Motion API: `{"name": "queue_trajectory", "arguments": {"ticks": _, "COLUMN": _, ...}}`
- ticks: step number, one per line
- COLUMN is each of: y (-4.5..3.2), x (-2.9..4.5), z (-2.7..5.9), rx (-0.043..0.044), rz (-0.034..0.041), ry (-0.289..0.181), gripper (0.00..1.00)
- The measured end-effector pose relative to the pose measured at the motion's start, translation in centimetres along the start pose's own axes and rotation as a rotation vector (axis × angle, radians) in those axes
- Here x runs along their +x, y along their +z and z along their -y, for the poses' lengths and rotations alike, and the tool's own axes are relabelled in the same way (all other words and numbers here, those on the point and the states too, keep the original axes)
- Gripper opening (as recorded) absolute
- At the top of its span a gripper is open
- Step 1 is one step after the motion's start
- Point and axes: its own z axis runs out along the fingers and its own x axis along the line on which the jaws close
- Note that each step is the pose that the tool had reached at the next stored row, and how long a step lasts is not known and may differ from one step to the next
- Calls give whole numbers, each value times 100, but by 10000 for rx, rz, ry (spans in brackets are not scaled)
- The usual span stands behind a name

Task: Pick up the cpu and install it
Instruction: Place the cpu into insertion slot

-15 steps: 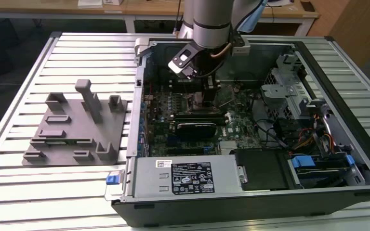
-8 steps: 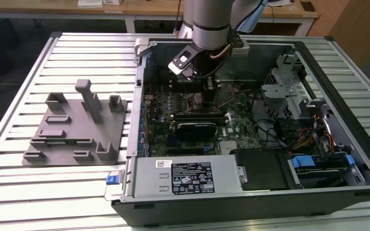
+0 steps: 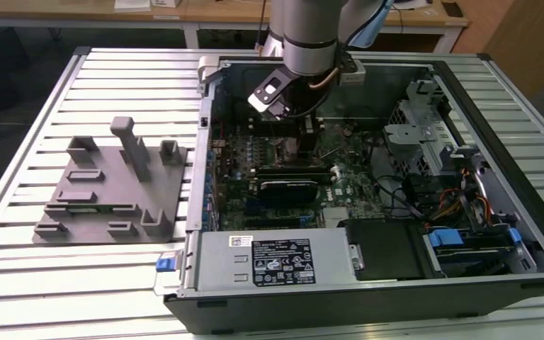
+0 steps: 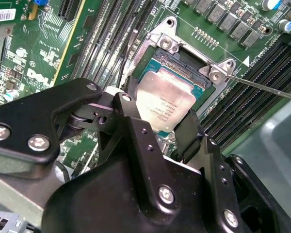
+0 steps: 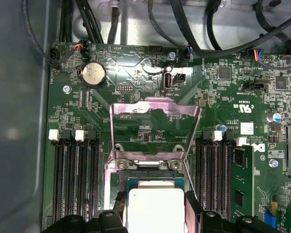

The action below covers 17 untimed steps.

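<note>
On the exterior view's left, a slatted metal table (image 3: 26, 142) carries a grey moulded fixture (image 3: 111, 191), and a wooden desk (image 3: 215, 15) stands behind it. Further right lies an open computer case (image 3: 367, 304), with its power supply (image 3: 272, 258) at the near edge. The arm (image 3: 305, 28) reaches down into the case. In the second wrist view the gripper (image 4: 160, 116) pinches the cpu (image 4: 170, 97) by opposite edges, tilted over the motherboard (image 4: 87, 43) socket (image 4: 184, 60), whose load plate (image 5: 155, 106) stands raised
</note>
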Motion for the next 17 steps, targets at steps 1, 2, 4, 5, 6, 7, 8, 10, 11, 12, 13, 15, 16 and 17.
{"name": "queue_trajectory", "arguments": {"ticks": 1, "y": 0, "x": 0, "z": 0, "rx": 1, "rz": 2, "ry": 0, "gripper": 55}}
{"name": "queue_trajectory", "arguments": {"ticks": 2, "y": 6, "x": 1, "z": 0, "rx": -2, "rz": -4, "ry": 0, "gripper": 55}}
{"name": "queue_trajectory", "arguments": {"ticks": 4, "y": 24, "x": 2, "z": 1, "rx": -2, "rz": -3, "ry": 0, "gripper": 55}}
{"name": "queue_trajectory", "arguments": {"ticks": 5, "y": 34, "x": 3, "z": 1, "rx": -1, "rz": -2, "ry": 0, "gripper": 55}}
{"name": "queue_trajectory", "arguments": {"ticks": 6, "y": 43, "x": 4, "z": 2, "rx": -1, "rz": -2, "ry": 0, "gripper": 55}}
{"name": "queue_trajectory", "arguments": {"ticks": 7, "y": 51, "x": 5, "z": 2, "rx": -2, "rz": -3, "ry": 0, "gripper": 55}}
{"name": "queue_trajectory", "arguments": {"ticks": 8, "y": 56, "x": 7, "z": 3, "rx": -1, "rz": -1, "ry": 0, "gripper": 55}}
{"name": "queue_trajectory", "arguments": {"ticks": 10, "y": 65, "x": 15, "z": 3, "rx": 0, "rz": 1, "ry": 1, "gripper": 55}}
{"name": "queue_trajectory", "arguments": {"ticks": 11, "y": 68, "x": 24, "z": 3, "rx": -1, "rz": 0, "ry": 0, "gripper": 55}}
{"name": "queue_trajectory", "arguments": {"ticks": 12, "y": 70, "x": 34, "z": 3, "rx": -1, "rz": 0, "ry": -4, "gripper": 55}}
{"name": "queue_trajectory", "arguments": {"ticks": 13, "y": 76, "x": 44, "z": 2, "rx": -1, "rz": 3, "ry": -7, "gripper": 55}}
{"name": "queue_trajectory", "arguments": {"ticks": 15, "y": 99, "x": 54, "z": 1, "rx": -1, "rz": 13, "ry": -9, "gripper": 55}}
{"name": "queue_trajectory", "arguments": {"ticks": 16, "y": 106, "x": 54, "z": 2, "rx": -2, "rz": 16, "ry": -9, "gripper": 55}}
{"name": "queue_trajectory", "arguments": {"ticks": 17, "y": 112, "x": 55, "z": 2, "rx": -1, "rz": 20, "ry": -8, "gripper": 55}}
